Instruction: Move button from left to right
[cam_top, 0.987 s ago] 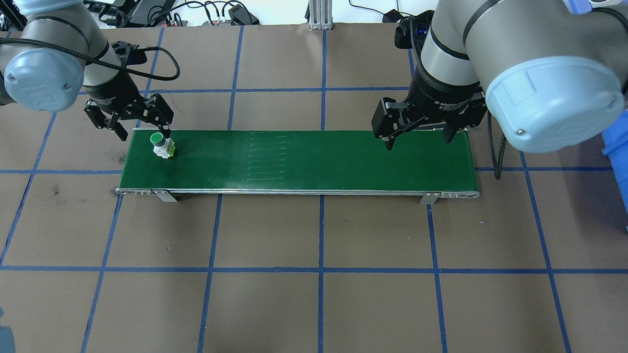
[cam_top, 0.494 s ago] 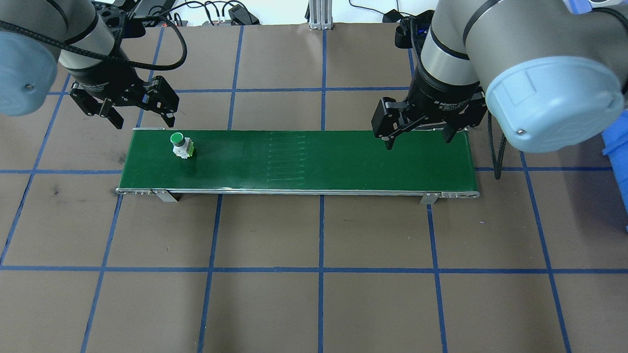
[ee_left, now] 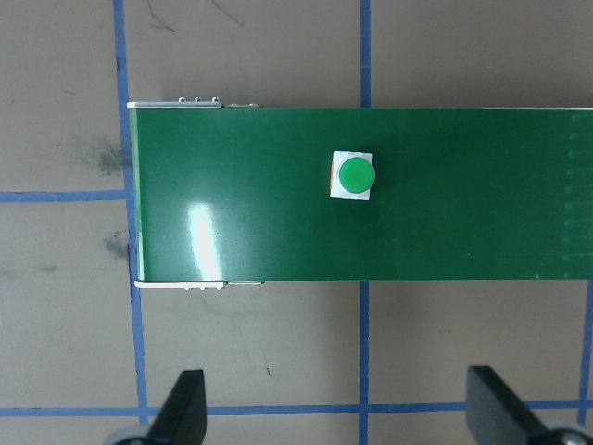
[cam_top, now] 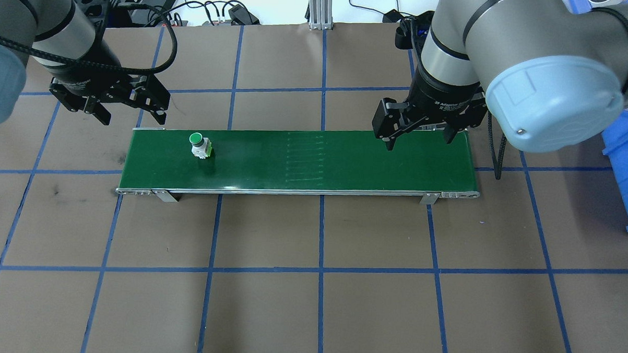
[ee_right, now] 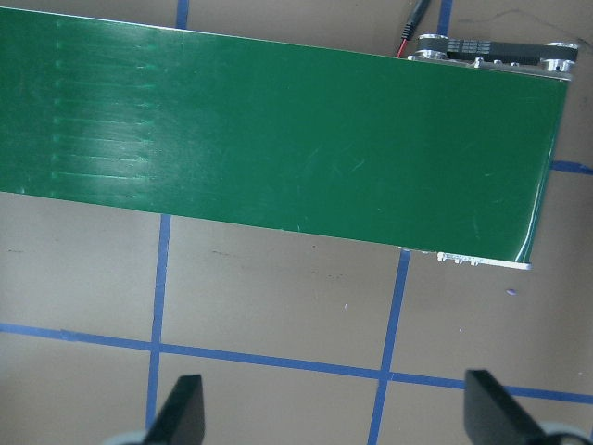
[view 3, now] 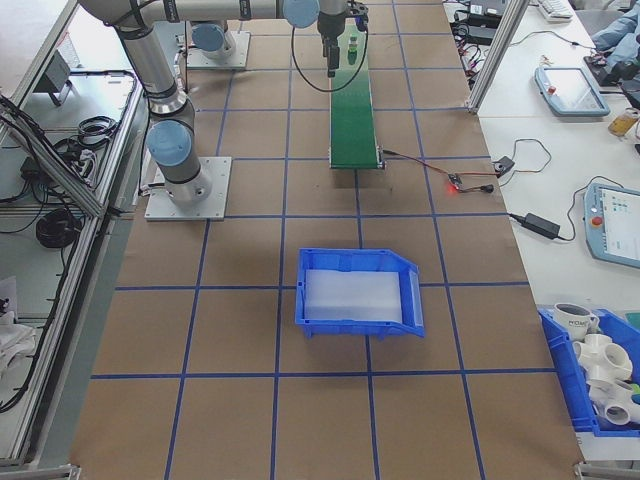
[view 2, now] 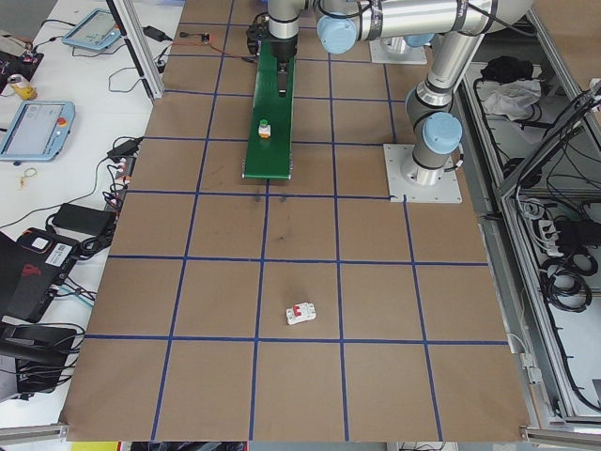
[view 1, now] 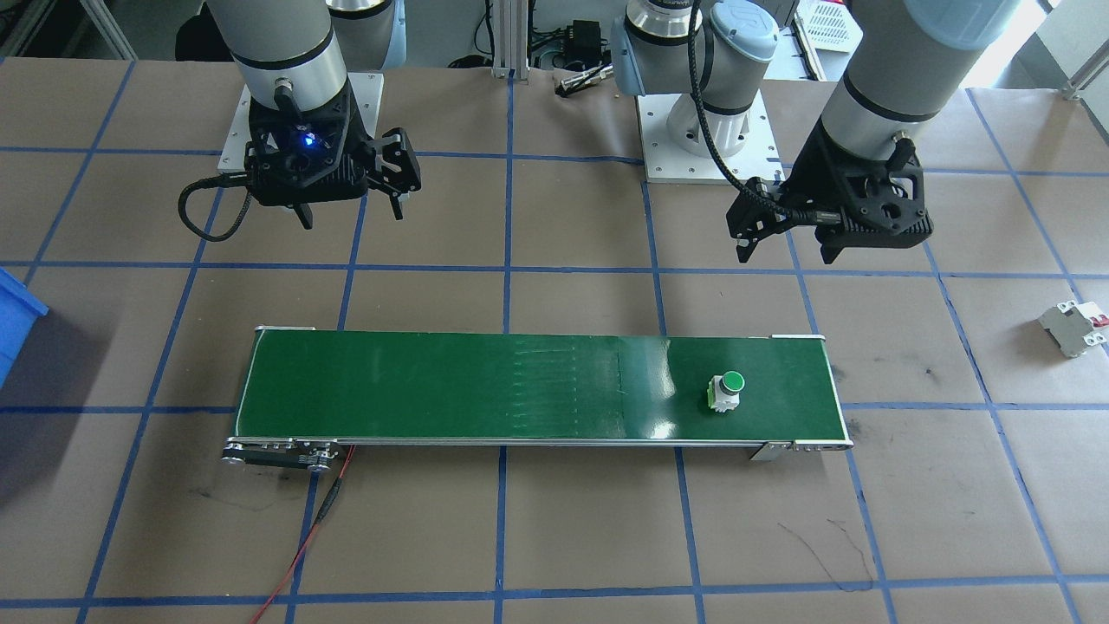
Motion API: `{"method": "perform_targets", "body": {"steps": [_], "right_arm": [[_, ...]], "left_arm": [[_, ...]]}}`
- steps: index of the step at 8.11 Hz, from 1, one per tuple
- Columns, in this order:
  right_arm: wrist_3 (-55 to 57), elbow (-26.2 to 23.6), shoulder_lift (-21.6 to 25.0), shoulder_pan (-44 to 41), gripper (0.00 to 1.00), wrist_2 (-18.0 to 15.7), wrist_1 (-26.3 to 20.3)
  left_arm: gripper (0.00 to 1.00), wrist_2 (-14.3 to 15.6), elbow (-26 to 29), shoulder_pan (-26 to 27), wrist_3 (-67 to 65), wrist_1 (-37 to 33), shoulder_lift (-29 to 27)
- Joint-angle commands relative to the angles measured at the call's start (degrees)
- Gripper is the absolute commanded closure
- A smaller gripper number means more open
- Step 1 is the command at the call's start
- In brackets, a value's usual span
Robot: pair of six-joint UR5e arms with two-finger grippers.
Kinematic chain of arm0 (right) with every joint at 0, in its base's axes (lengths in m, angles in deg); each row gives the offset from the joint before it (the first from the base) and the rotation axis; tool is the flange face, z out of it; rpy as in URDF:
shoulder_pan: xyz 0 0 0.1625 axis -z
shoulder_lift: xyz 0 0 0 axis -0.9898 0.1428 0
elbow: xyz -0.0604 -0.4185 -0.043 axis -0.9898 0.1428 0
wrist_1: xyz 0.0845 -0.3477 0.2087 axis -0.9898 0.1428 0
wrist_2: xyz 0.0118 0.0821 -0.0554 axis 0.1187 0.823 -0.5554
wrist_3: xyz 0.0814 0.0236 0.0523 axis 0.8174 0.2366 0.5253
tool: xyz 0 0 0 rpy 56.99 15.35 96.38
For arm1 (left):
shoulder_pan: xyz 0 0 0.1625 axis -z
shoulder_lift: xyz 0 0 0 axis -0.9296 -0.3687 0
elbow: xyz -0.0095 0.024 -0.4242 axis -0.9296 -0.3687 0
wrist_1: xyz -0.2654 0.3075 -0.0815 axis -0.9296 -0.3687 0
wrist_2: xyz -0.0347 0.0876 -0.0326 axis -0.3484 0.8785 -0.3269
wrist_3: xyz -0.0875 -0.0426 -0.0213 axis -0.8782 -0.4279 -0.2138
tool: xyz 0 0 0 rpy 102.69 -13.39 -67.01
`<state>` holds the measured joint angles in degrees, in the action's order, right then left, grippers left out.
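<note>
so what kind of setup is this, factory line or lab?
Most likely a robotics lab test cell, not a production line: a short green conveyor belt sits on a paper-covered table taped into a blue grid, and teach pendants and loose cables lie on the side benches.

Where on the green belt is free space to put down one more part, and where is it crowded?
The green belt is bare from beside the button up to its end under the right gripper. Only the end near the left gripper is taken, by the button.

Brown gridded table (cam_top: 309, 312) under green conveyor (cam_top: 345, 167), breaker (view 1: 1073, 328), bin (view 3: 357, 292).
</note>
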<state>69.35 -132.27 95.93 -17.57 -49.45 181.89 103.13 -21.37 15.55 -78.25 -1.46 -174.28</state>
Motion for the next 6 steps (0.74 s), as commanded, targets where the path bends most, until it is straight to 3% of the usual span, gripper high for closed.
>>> {"method": "perform_targets", "body": {"steps": [1,4,5,6], "right_arm": [[-0.1,0.0,-0.7,0.7,0.00,0.1,0.4],[-10.7,0.0,-4.7,10.2,0.00,1.7,6.0],[-11.1,0.0,-6.9,11.9,0.00,6.7,7.3],[-13.1,-0.2,-9.3,12.2,0.03,9.1,9.2]], "left_arm": [[0.00,0.2,0.0,-0.1,0.1,0.0,0.1],[0.00,0.2,-0.2,-0.2,0.1,0.9,-0.2],[0.00,0.2,-0.3,-0.2,0.1,1.1,-0.2],[0.00,0.1,-0.3,-0.2,0.1,1.0,0.5]]}}
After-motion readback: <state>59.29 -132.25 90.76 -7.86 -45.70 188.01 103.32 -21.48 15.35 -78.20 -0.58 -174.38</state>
